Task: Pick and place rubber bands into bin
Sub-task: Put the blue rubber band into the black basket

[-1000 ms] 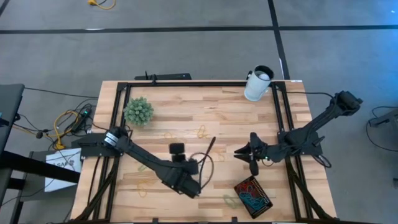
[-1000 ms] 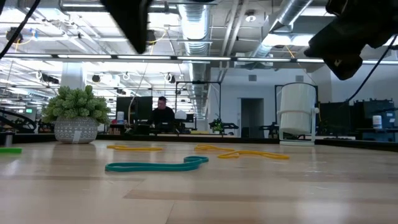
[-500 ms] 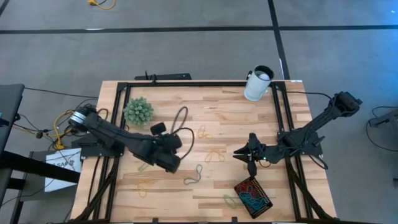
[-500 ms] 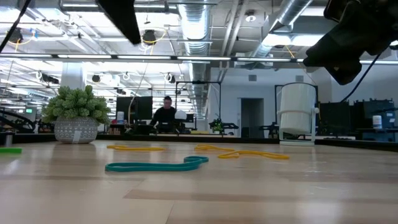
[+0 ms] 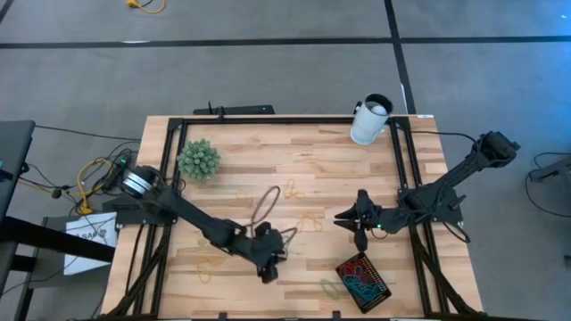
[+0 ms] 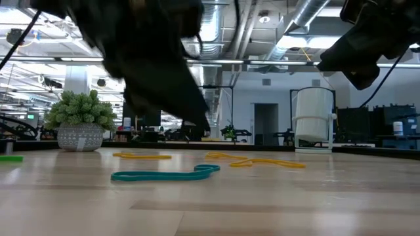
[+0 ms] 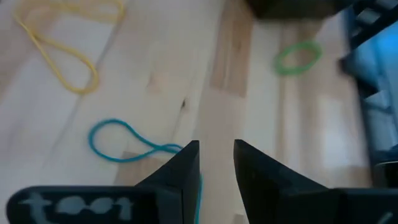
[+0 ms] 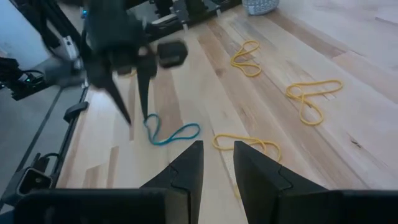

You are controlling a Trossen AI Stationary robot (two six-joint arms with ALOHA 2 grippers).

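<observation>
Overhead, the left gripper point(image 5: 266, 272), fingers slightly apart, hovers low-centre over a teal rubber band point(image 7: 124, 140). Right gripper point(image 5: 359, 239), fingers also apart and empty, sits just beyond the bin point(image 5: 364, 279).

You are looking at a light wooden table point(image 5: 330, 165) on a grey floor point(image 5: 268, 71) crossed by dark seams. On the table a potted plant point(image 6: 80, 124) and a white cylindrical cup point(image 6: 314, 119) stand before a wide hall with exposed ceiling ducts point(image 6: 210, 26), bright strip lights and a doorway point(image 6: 266, 123).
</observation>
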